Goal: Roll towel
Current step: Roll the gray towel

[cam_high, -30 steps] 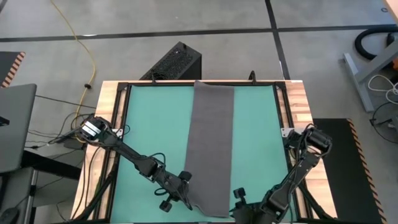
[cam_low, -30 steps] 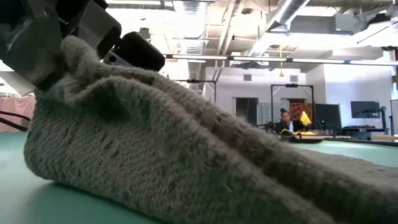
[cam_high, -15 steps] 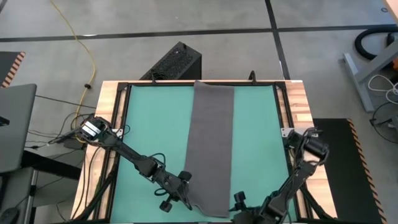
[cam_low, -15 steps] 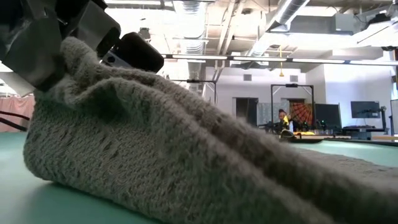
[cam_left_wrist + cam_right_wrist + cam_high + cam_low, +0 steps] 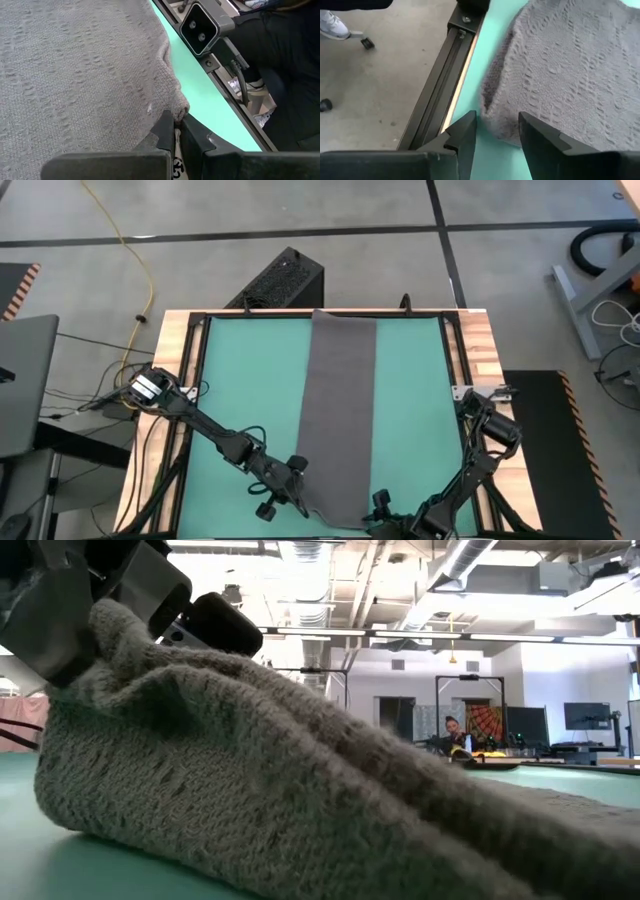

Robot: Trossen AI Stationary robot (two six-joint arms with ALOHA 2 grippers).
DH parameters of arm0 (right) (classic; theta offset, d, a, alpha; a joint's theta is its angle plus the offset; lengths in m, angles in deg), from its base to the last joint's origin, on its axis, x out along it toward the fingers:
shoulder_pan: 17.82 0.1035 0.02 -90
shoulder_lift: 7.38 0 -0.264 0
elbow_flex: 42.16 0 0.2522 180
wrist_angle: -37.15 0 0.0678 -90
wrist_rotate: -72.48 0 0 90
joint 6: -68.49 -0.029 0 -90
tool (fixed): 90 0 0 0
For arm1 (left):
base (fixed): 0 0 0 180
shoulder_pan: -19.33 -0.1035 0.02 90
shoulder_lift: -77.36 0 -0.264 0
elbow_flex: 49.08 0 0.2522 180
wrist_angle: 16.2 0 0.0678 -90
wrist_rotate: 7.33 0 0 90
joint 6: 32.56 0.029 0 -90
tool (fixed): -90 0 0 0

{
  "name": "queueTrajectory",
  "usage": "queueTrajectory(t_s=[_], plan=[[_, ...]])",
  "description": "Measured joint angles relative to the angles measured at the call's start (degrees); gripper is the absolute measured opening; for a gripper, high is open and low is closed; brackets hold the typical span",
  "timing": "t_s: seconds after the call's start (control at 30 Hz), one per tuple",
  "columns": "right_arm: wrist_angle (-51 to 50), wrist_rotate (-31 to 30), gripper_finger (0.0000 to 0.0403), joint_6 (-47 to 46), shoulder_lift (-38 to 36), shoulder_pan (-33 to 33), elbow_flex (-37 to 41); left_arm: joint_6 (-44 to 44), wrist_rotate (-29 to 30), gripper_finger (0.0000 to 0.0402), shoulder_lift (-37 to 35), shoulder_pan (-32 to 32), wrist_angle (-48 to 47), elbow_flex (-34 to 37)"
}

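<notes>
The dark grey towel lies as a long strip down the middle of the green mat, from the far edge to the near edge. My left gripper is at its near left corner and is shut on it. In the low view that corner stands bunched and raised above the mat. My right gripper is low at the near right corner. It is open, with one finger on either side of the corner's tip. I cannot tell whether they touch it. My left gripper pinches the towel's near left corner between its two fingers. The fingers slant down from the table's left side. The corner is bunched into folds at the fingertips and held a little above the mat, while the remainder of the towel lies flat.
The table's black frame rail runs close beside my right gripper at the near edge. A small camera block sits on the near rail by the left gripper. A black box stands on the floor beyond the far edge.
My right gripper has come down toward the towel's near right corner, and the arm's elbow has sunk toward the near edge. The left gripper has kept its hold on the raised corner.
</notes>
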Motion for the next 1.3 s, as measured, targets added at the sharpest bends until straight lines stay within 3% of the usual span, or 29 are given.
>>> queueTrajectory(t_s=[0.13, 0.4, 0.6, 0.93, 1.3], plan=[[0.80, -1.91, 0.0139, -0.30, 0.53, -0.14, -0.04, -0.24, -0.02, 0.0000, 0.00, 0.00, -0.05, -0.01], [0.42, -1.95, 0.0021, -10.65, 0.51, -0.37, 0.05, -1.10, -2.02, 0.0000, 0.00, 0.00, 0.49, 0.00], [-0.16, -0.20, 0.0025, -23.66, -0.59, -0.43, 0.11, -2.22, -2.04, 0.0000, 0.00, -0.02, -0.42, 0.00], [0.05, 4.79, 0.0019, -36.83, -3.14, -1.53, 0.55, -6.70, -1.32, 0.0000, -0.08, 2.21, 0.79, 2.22], [0.92, 15.48, 0.0019, -41.06, -3.18, -7.60, 0.53, -9.65, -1.51, 0.0000, 0.07, 3.89, -0.20, 3.21]])
